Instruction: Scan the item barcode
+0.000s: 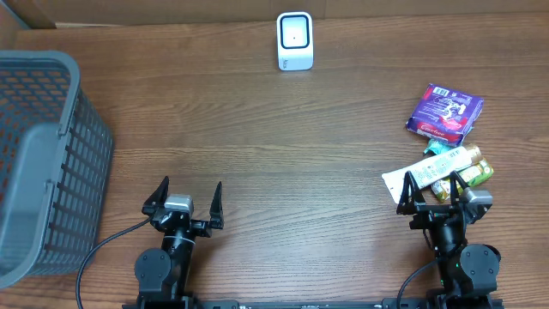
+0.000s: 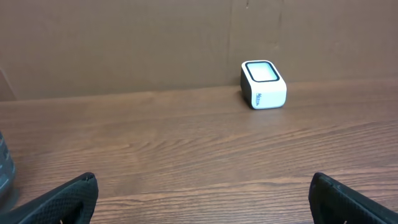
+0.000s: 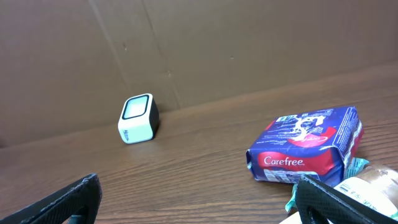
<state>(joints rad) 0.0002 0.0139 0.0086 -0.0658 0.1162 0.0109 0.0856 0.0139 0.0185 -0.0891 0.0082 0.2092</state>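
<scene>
Grey mesh basket sat at the far left of the wooden desk, partly out of frame. Left claw hung low at the near edge, just right of the basket, spread wide & released, holding nothing. Its wrist view showed only bare wood btwn the two black fingertips. Scanner, a small white box w/ a dark-rimmed window on top, stood at the far edge near centre, well apart from both arms. Print on its front was too small to read.

Items lay grouped at the right. Farthest back was a purple packet, lying flat, w/ a red band & white "Carefree" lettering on its near side. A scrap of teal wrapper showed just in front of it. Nearer still lay a white tube w/ green print, set crosswise & touching a yellow-green item on its right. Could not tell which face carried a barcode. Right claw was at the near edge, released & spread wide, grasping nothing, its fingers over the near side of the tube. Whether they touched it, could not tell.
</scene>
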